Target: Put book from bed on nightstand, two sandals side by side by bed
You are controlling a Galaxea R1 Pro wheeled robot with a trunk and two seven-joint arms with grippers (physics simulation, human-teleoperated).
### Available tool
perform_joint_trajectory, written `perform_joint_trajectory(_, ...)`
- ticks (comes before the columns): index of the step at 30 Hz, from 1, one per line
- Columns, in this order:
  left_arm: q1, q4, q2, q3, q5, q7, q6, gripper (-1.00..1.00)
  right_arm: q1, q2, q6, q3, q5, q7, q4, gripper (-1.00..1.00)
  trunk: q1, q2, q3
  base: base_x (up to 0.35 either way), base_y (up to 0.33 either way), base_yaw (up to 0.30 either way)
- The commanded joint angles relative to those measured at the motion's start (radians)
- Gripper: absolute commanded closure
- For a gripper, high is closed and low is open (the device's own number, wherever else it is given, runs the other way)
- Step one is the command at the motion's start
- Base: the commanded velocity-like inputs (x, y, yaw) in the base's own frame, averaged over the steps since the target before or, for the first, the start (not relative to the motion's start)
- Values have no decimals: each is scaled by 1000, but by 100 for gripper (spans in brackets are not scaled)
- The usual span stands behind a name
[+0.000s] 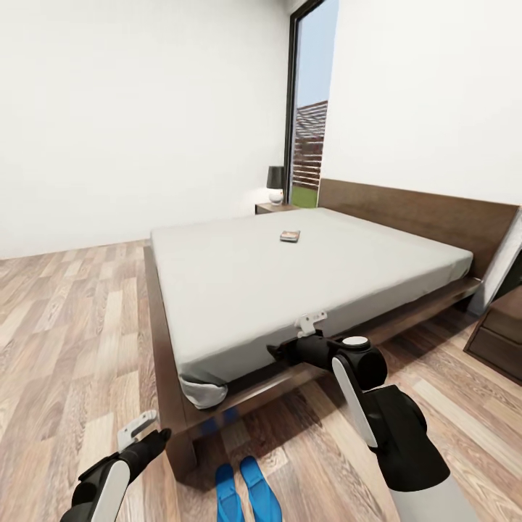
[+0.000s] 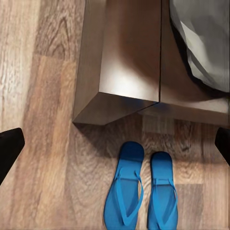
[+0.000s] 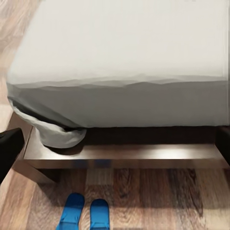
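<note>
Book (image 1: 290, 235): we found it lying flat on the white mattress of the bed (image 1: 239, 290), far up toward the headboard and well apart from both arms, its long axis running roughly toward the headboard, though at that range we could not fix it closely. Right gripper (image 1: 313, 324): it hung over the mattress edge at the near long side of the bed, pointing toward the book and plainly the nearer of the two; we judged the reach to be straight ahead across the mattress, probably too far without the base closing in. Its jaws stood spread, dark tips at either side of the right wrist view. Left gripper (image 1: 139, 429): low over the wooden floor (image 1: 65, 341) beside the bed-frame corner, jaws likewise spread and holding nothing. Sandals (image 2: 141, 191): two blue ones on the floor just off that corner, side by side and nearly touching, heels toward the frame; we judged this part of the task done. Nightstand (image 1: 274, 207): past the far side of the bed by the window, with a lamp (image 1: 275, 183) on it; a second cabinet (image 1: 500, 337) stood at the right edge of the head view.
</note>
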Motion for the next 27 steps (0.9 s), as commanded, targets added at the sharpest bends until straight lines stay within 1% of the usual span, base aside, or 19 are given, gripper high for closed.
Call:
perform_joint_trajectory(1, -1, -1, -1, 1, 11, 8, 4, -100, -1, 0, 5, 0, -3, -1, -1, -100, -4, 7, 2, 0, 0, 0)
perform_joint_trajectory(15, -1, -1, -1, 0, 10, 6, 4, -100, -1, 0, 5, -2, -3, -1, -1, -100, -58, 105, 45, 0, 0, 0)
perform_joint_trajectory(27, -1, -1, -1, 0, 10, 6, 4, -100, -1, 0, 5, -2, -3, -1, 0, -100, -104, 189, 76, 0, 0, -6)
